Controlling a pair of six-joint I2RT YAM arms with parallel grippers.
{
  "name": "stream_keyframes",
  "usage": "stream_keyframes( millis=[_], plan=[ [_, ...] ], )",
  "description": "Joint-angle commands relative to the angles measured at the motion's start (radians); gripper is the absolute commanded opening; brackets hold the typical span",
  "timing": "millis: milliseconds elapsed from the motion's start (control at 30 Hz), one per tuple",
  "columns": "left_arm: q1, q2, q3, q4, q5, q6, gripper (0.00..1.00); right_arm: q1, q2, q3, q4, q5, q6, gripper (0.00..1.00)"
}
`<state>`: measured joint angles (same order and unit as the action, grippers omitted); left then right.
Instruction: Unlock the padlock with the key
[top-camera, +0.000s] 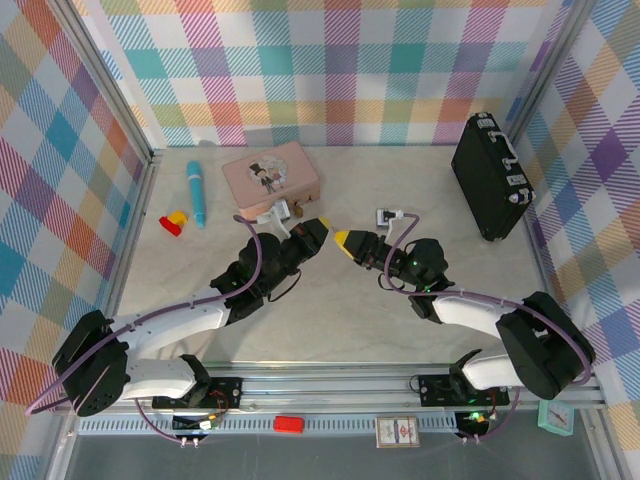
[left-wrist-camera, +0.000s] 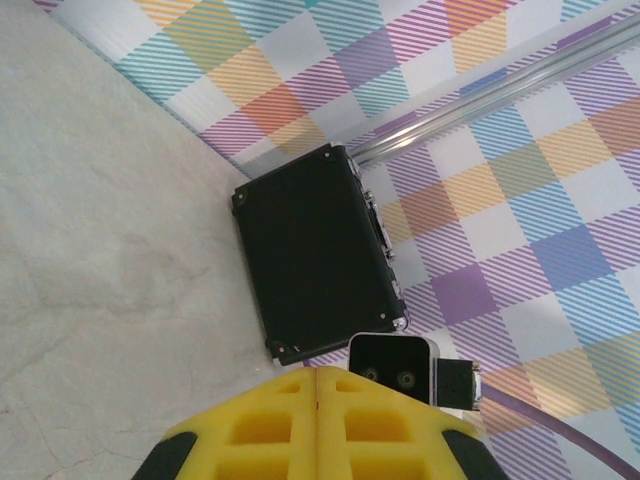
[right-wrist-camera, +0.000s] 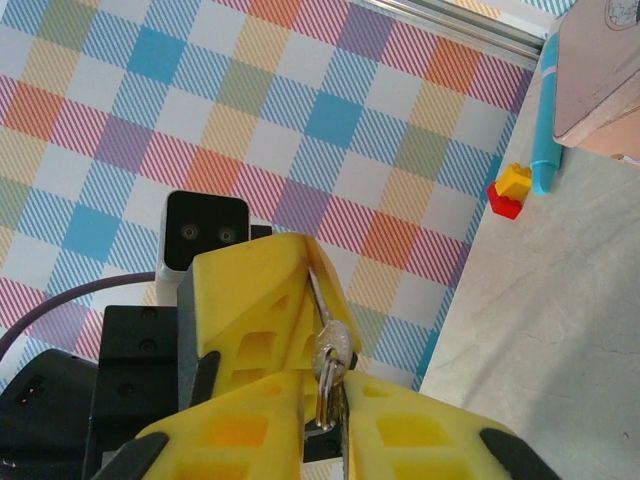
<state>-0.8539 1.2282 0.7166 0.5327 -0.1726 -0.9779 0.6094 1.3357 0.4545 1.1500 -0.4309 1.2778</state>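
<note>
Top view: left gripper (top-camera: 320, 231) and right gripper (top-camera: 342, 239) meet tip to tip mid-table, just in front of the pink tin (top-camera: 270, 175); whatever sits between them is too small to read. Left wrist view: left pads clenched flat together, black case (left-wrist-camera: 315, 255) beyond. Right wrist view gives the detail: right fingers are parted around a thin grey key (right-wrist-camera: 328, 352), upright, held in the left gripper's tip.
</note>
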Motion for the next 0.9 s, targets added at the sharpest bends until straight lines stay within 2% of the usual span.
stream_keyframes(
  millis=[0,267,433,600,700,733,767,833,867],
  plan=[
    [0.004,0.010,-0.019,0.050,0.017,-0.007,0.00,0.006,-0.027,0.016,0.013,0.001,-0.017,0.20],
    [0.002,0.005,-0.026,0.052,0.021,-0.005,0.00,0.006,-0.029,0.023,0.005,0.003,-0.022,0.15],
    [0.001,0.012,-0.033,0.062,0.025,-0.010,0.00,0.006,-0.041,0.024,-0.023,0.009,-0.030,0.08],
    [0.000,0.021,-0.039,0.074,0.028,-0.021,0.00,0.006,-0.113,0.033,-0.208,0.045,-0.095,0.01],
    [-0.001,0.022,-0.038,0.059,0.028,-0.018,0.00,0.005,-0.180,0.056,-0.356,0.061,-0.162,0.00],
    [0.000,0.022,-0.034,0.045,0.026,-0.016,0.03,0.006,-0.201,0.071,-0.415,0.063,-0.189,0.00],
    [0.000,0.023,-0.031,0.034,0.027,-0.013,0.11,0.006,-0.217,0.083,-0.459,0.061,-0.215,0.00],
    [0.003,0.006,-0.028,-0.015,0.014,-0.001,0.42,0.006,-0.253,0.121,-0.611,0.061,-0.290,0.00],
    [0.008,-0.011,-0.026,-0.055,0.001,0.008,0.53,0.006,-0.271,0.145,-0.701,0.065,-0.345,0.00]
  ],
)
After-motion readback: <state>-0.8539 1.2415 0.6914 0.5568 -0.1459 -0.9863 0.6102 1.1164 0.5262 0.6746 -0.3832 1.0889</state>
